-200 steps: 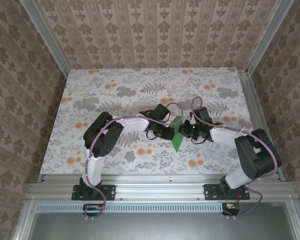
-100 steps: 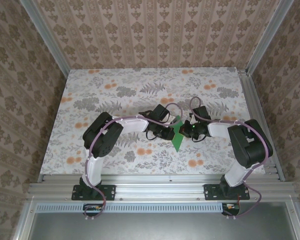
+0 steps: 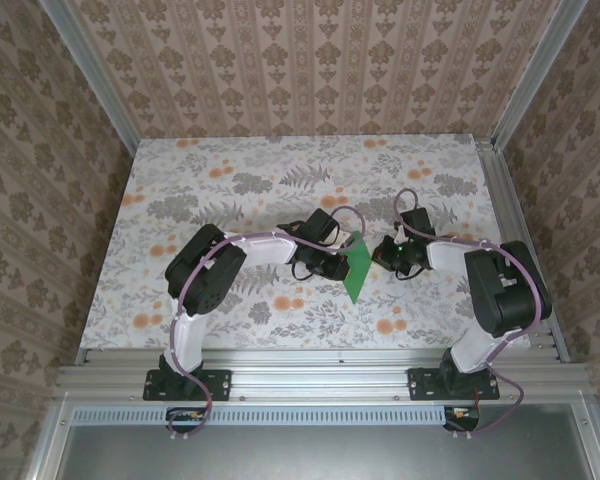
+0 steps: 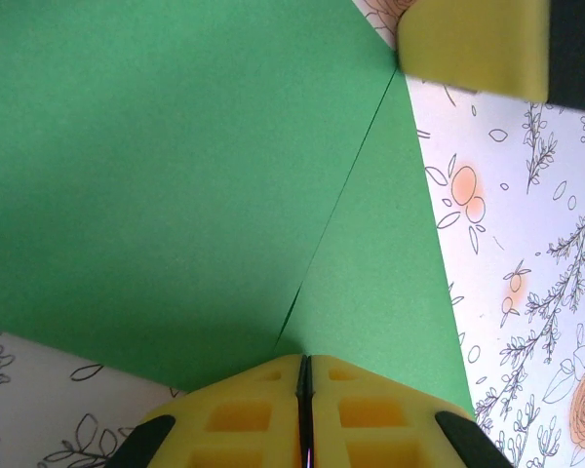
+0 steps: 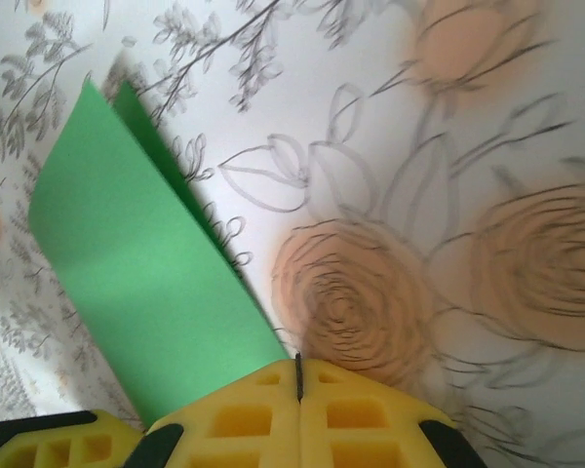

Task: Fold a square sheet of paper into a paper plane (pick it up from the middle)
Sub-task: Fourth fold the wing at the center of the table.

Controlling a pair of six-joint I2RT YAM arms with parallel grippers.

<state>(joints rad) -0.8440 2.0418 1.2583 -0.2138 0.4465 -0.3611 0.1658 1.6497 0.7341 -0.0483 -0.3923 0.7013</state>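
The square sheet of paper (image 3: 357, 270) is a folded bright-green shape lying nearly flat on the tabletop, mid-table. My left gripper (image 3: 342, 265) is shut at its left side. In the left wrist view the green sheet (image 4: 175, 175) spreads out ahead of the left gripper (image 4: 304, 363), and a slit between two flaps runs up from the jaws. My right gripper (image 3: 380, 255) is shut with nothing in it, a little to the right of the sheet. In the right wrist view the paper (image 5: 136, 263) lies to the left of the right gripper (image 5: 298, 369).
The floral tabletop (image 3: 230, 180) stretches out behind and to both sides of the arms. Aluminium rails (image 3: 320, 375) run along the near edge, and patterned walls enclose the other three sides. A yellow finger of the right gripper (image 4: 473, 44) shows at the top of the left wrist view.
My right gripper has drawn back to the right, off the green sheet, and its arm has swung. The left gripper and the paper have stayed in place.
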